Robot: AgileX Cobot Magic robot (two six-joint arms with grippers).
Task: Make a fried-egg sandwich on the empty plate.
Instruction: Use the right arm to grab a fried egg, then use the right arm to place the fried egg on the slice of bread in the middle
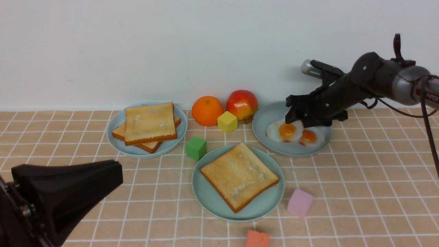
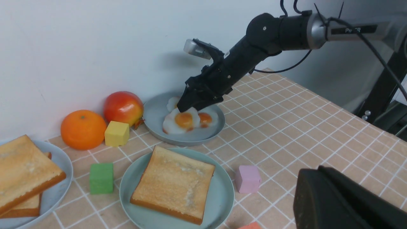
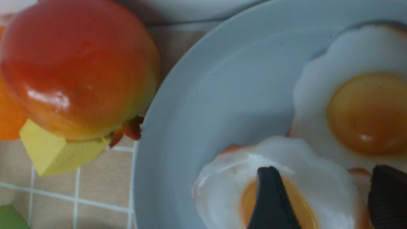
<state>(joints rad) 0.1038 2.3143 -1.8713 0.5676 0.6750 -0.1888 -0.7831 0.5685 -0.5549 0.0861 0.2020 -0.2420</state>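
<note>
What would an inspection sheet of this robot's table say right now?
Surface: tan tiled tabletop.
Job's things: round mint-green plastic plate holds one square golden toast slice; glossy white fried eggs on grey-blue plate; toast stack on pale blue plate.
Clutter: round orange, red apple, yellow cube, green cube, pink cube, red-orange cube.
Grippers: right gripper open, low over the eggs; left gripper shut, touching nothing.
Cables: black cable hangs along right arm.
Surroundings: plain white wall.
</note>
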